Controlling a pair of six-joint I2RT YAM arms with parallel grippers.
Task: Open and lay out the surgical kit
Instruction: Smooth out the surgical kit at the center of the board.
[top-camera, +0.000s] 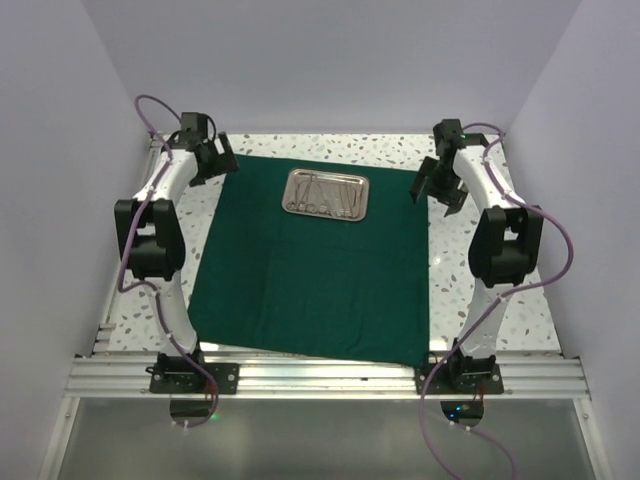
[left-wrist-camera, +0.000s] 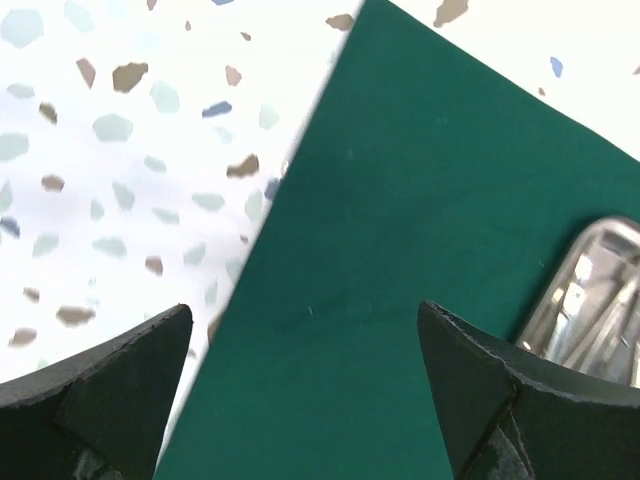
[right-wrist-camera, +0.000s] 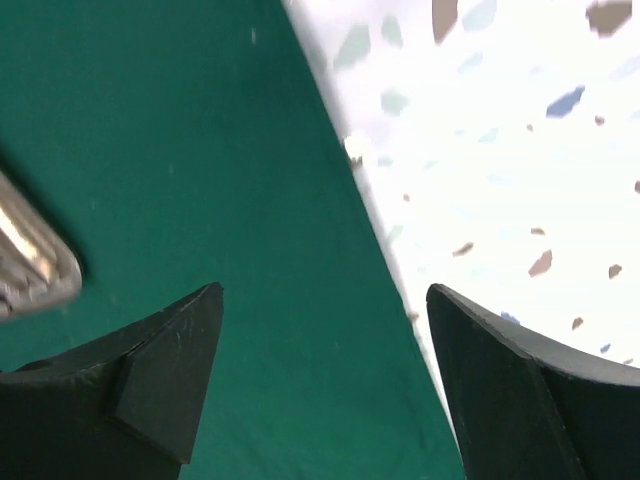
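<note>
The dark green drape (top-camera: 310, 270) lies spread flat on the speckled table. The shiny steel tray (top-camera: 326, 194) sits on its far middle part, with slender steel instruments (top-camera: 322, 192) inside. My left gripper (top-camera: 213, 160) is open and empty above the drape's far left edge; the left wrist view shows the drape (left-wrist-camera: 400, 260) and a tray corner (left-wrist-camera: 590, 300) between and beside its fingers (left-wrist-camera: 130, 380). My right gripper (top-camera: 437, 185) is open and empty above the drape's far right edge (right-wrist-camera: 240, 200), with the tray's edge (right-wrist-camera: 30, 260) at left.
The speckled white table (top-camera: 470, 290) shows bare strips left, right and behind the drape. White walls close in the sides and back. An aluminium rail (top-camera: 320, 378) with both arm bases runs along the near edge.
</note>
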